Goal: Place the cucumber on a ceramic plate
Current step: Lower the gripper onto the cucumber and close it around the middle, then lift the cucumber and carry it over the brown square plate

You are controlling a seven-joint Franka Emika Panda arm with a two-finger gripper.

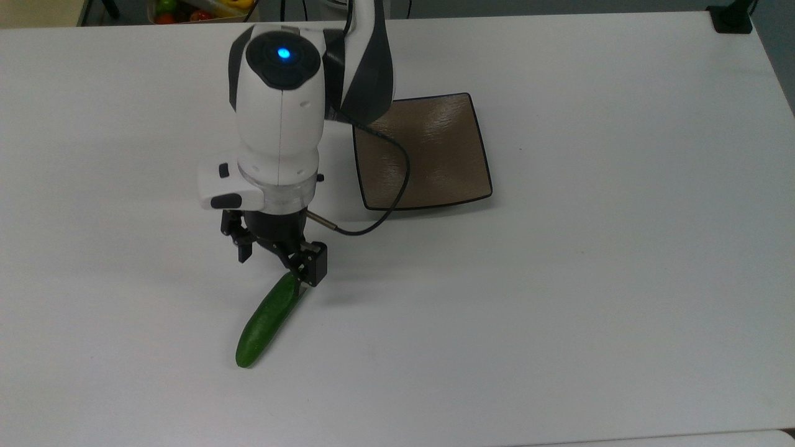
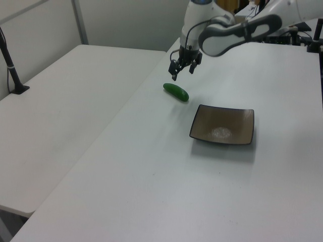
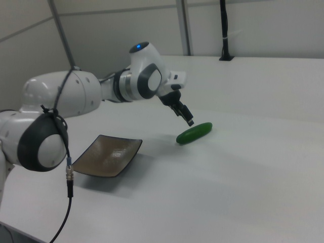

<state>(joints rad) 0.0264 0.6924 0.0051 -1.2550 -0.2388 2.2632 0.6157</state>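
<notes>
The dark green cucumber [image 1: 266,321] lies flat on the white table, toward the top view's lower left, and it also shows as the cucumber [image 2: 176,92] and the cucumber [image 3: 194,132]. My gripper [image 1: 277,263] hangs open just above the cucumber's upper end, one finger on each side, holding nothing. It appears as the gripper [image 2: 181,73] and the gripper [image 3: 184,116] too. The square brown ceramic plate [image 1: 444,155] sits bare to the top view's upper right of the cucumber, partly behind my arm. It is also seen as the plate [image 2: 222,124] and the plate [image 3: 106,154].
A black cable [image 1: 385,211] loops from my wrist over the plate's left rim. A box of coloured produce [image 1: 186,9] stands past the table's far edge. A black clamp [image 1: 730,17] sits at the far right corner. A second white table [image 2: 60,111] adjoins.
</notes>
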